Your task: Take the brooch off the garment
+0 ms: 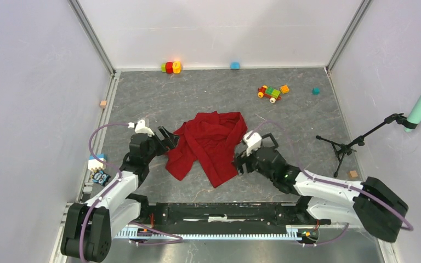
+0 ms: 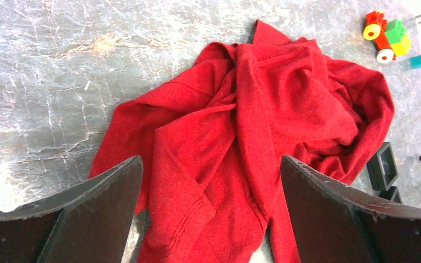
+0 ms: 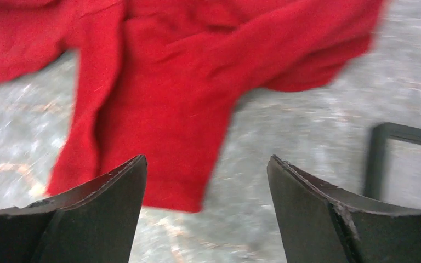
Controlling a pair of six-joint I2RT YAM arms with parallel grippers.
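Observation:
A crumpled red garment lies in the middle of the grey table. It fills the left wrist view and the top of the blurred right wrist view. No brooch shows in any view; it is hidden or out of view. My left gripper is open and empty at the garment's left edge, jaws beside the middle of that edge. My right gripper is open and empty at the garment's lower right edge, jaws over cloth and bare table.
A toy car of bricks lies at the back, also in the left wrist view. Small blocks sit by the back wall. A black stand is on the right. A blue-white object lies at the left edge.

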